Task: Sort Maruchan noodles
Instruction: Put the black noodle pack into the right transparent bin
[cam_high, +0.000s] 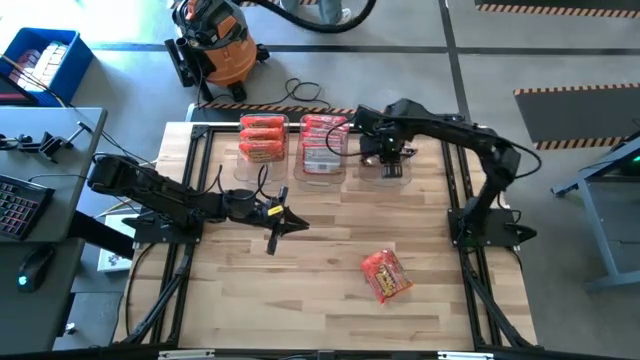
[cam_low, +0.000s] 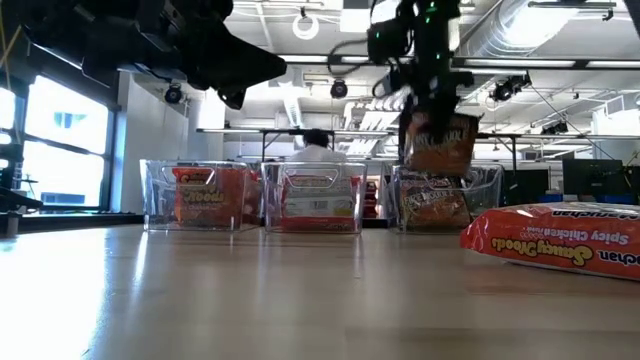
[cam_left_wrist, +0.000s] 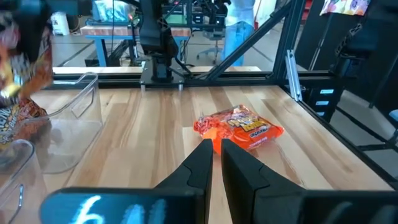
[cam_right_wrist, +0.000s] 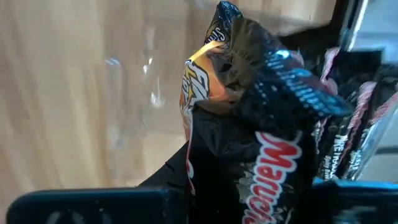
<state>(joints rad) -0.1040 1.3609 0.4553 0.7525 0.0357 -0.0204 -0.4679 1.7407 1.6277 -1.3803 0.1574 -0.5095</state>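
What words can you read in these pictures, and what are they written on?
"Maruc", the rest hidden: on the dark packet held by the right gripper.
"Saucy Noods" and "Spicy Chicken", seen upside down in the low view: on the orange packet lying on the table.
Print on the packets in the clear bins: "Saucy Noods" in the left bin, the rest too blurred to read.

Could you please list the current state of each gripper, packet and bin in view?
Right gripper: part open on dark noodle packet, above right bin.
Left gripper: shut, empty, above the table.
Orange packet: lying loose on table.
Left bin: holds orange packets.
Middle bin: holds red-and-white packets.
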